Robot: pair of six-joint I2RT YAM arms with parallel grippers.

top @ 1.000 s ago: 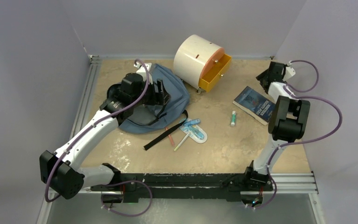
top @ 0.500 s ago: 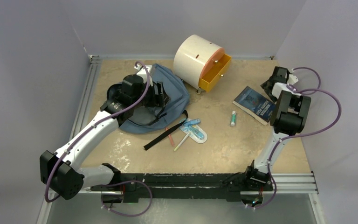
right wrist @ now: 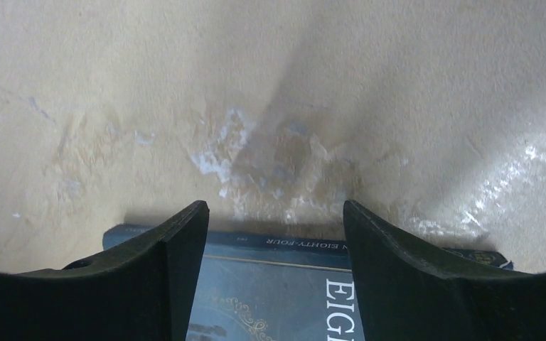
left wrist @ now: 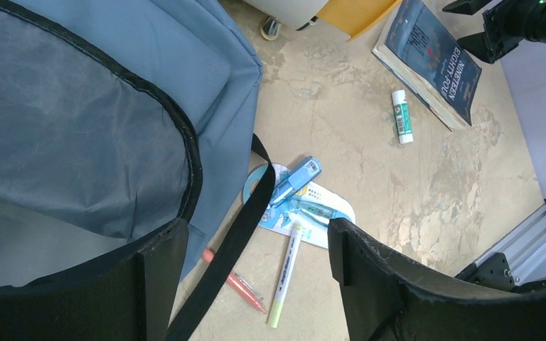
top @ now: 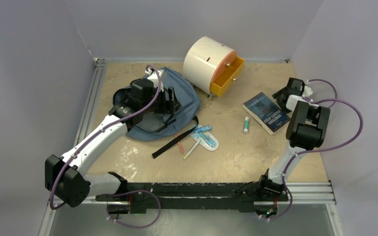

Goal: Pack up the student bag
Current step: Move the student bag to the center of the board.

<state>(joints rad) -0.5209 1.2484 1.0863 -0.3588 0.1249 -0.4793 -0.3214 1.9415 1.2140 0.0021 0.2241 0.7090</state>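
The wrist views alone show me released jaws. Right gripper [right wrist: 274, 213] at the book [right wrist: 277, 284] edge, three o'clock; left gripper [left wrist: 256, 231] over the student bag [left wrist: 78, 128], ten o'clock.

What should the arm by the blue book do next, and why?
Probably push the dark blue paperback book left across the table with the right fingers. They stand open right at the book's edge, holding nothing, and the slate-blue fabric backpack lies open, its mouth by the open left fingers.
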